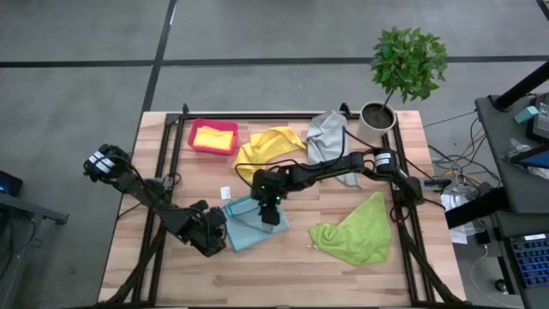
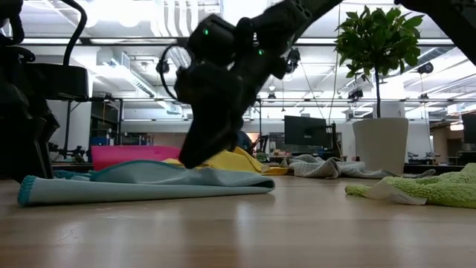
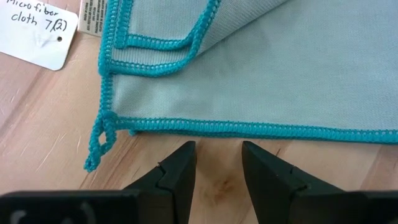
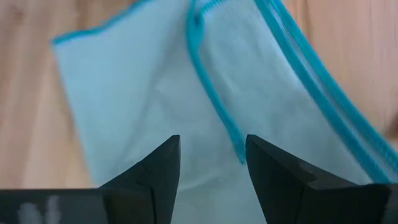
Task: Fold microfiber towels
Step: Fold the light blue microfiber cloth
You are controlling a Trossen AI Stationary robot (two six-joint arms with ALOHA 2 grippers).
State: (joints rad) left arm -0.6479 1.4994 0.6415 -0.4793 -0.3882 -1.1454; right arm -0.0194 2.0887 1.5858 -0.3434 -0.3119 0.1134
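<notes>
The light blue towel (image 1: 247, 225) lies folded on the table, several layers with teal-stitched edges (image 3: 249, 74). My left gripper (image 3: 217, 155) stands open at the towel's left edge, just short of the hem, with only bare wood between its fingers. My right gripper (image 4: 212, 149) is open over the towel's right part (image 2: 195, 156), slanting down from the far right, nothing between its fingers. A yellow towel (image 1: 270, 146), a grey towel (image 1: 326, 133) and a lime green towel (image 1: 352, 230) lie crumpled on the table. Another yellow towel (image 1: 214, 137) lies in the pink bin. My right gripper's open fingertips (image 2: 190, 158) stand right at the upper layer of the light blue towel (image 2: 149, 182), slanting down from above. Whether they touch the cloth, I cannot tell. The towel lies flat on the table.
The pink bin (image 1: 194, 136) stands at the far left. A potted plant (image 1: 379, 116) stands at the far right corner. A white paper tag (image 3: 37, 31) lies beside the blue towel's corner. Bare wood shows along the near edge, between the blue and green towels.
</notes>
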